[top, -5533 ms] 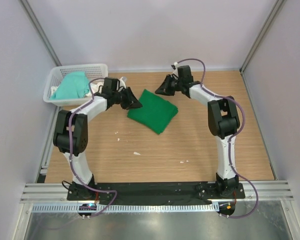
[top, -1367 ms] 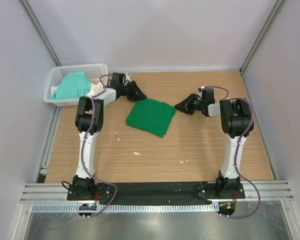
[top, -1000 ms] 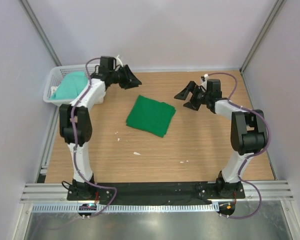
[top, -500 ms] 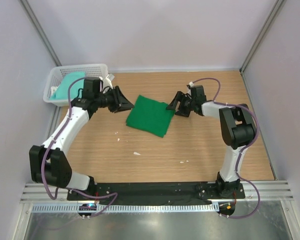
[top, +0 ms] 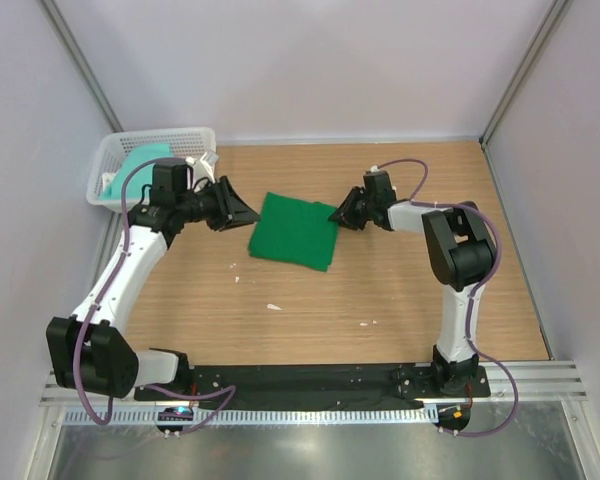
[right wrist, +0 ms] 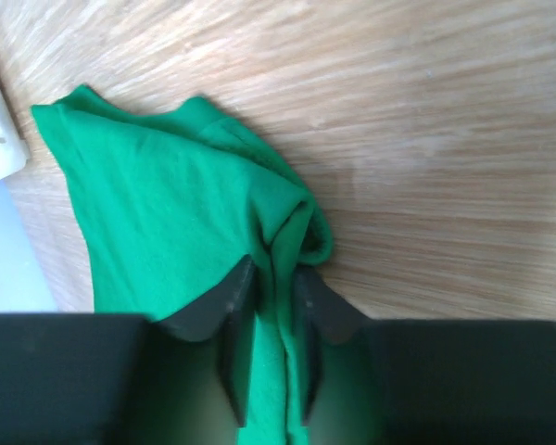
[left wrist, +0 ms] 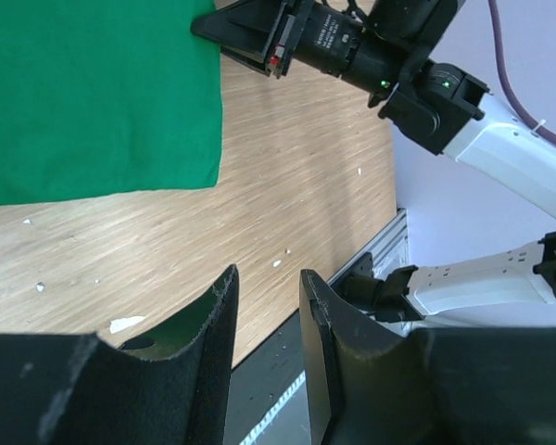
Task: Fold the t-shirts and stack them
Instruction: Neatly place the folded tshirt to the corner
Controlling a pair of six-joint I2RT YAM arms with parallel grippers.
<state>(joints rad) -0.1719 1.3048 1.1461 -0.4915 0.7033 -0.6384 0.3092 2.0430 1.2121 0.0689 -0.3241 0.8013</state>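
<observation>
A folded deep green t-shirt [top: 293,232] lies flat on the wooden table, and it fills the upper left of the left wrist view [left wrist: 93,93]. My right gripper [top: 338,214] is at its right corner. In the right wrist view the jaws [right wrist: 273,278] are shut on a raised fold of the green fabric [right wrist: 167,195]. My left gripper [top: 246,212] hovers just off the shirt's left edge. Its fingers [left wrist: 267,289] stand apart with nothing between them. A mint-teal t-shirt [top: 135,166] lies bunched in the basket.
The white lattice basket [top: 160,134] stands at the table's back left corner, right behind my left arm. Small white scraps [top: 273,306] lie on the wood in front of the shirt. Grey walls close in the table on three sides.
My right gripper has come down to the green shirt's right corner and closed on it. My left arm has risen at the shirt's left side.
</observation>
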